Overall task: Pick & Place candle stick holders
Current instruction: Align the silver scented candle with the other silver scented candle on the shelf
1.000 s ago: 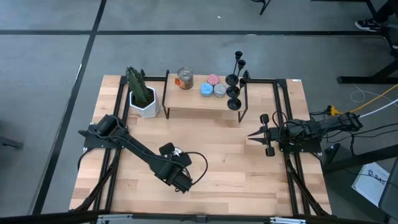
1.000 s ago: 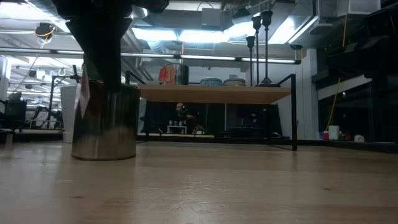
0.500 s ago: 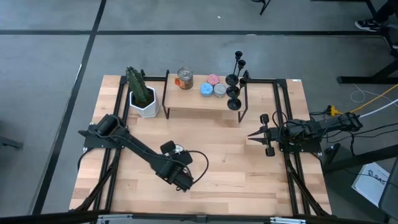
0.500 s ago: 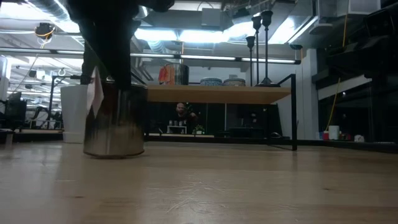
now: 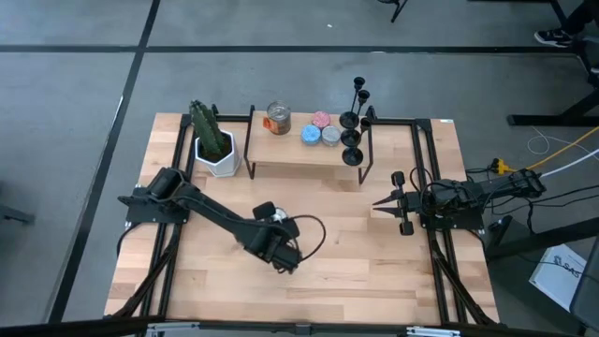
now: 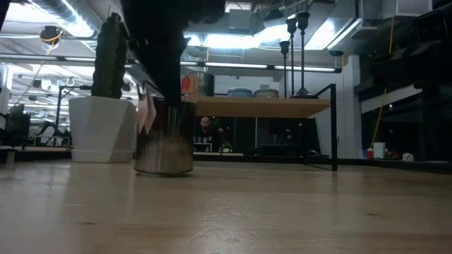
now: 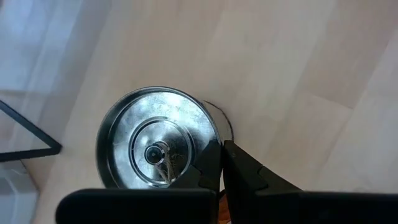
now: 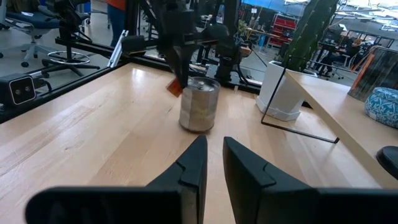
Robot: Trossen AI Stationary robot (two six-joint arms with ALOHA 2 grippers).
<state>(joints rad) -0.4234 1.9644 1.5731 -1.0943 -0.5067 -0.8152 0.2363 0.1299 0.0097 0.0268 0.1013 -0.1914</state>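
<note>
left gripper [image 5: 284, 257]: fingers pinching the rim of silver tin [image 6: 164, 137], mid worktop [image 5: 356, 253]
right gripper [image 5: 382, 201]: idle, fingers nearly together, empty
candle stick holders [image 5: 354, 120]: on shelf [image 5: 290, 148], untouched
tip: release tin, approach stems from the side

The pale butcher-block wooden table [image 5: 356, 271] stands on a grey concrete floor [image 5: 75, 84] crossed by dark taped lines [image 5: 281, 49]. Beyond the table's far edge, at table height, an open workshop shows: long white ceiling light strips [image 6: 233, 39] beneath exposed silver ducts [image 6: 205, 53], and a seated person [image 6: 206, 130] at a distant bench. To the table's right lie yellow and white cables [image 5: 562, 150] and a black desk leg [image 5: 552, 117]. Past its opposite side stand wheeled black office chairs [image 8: 62, 37].
</note>
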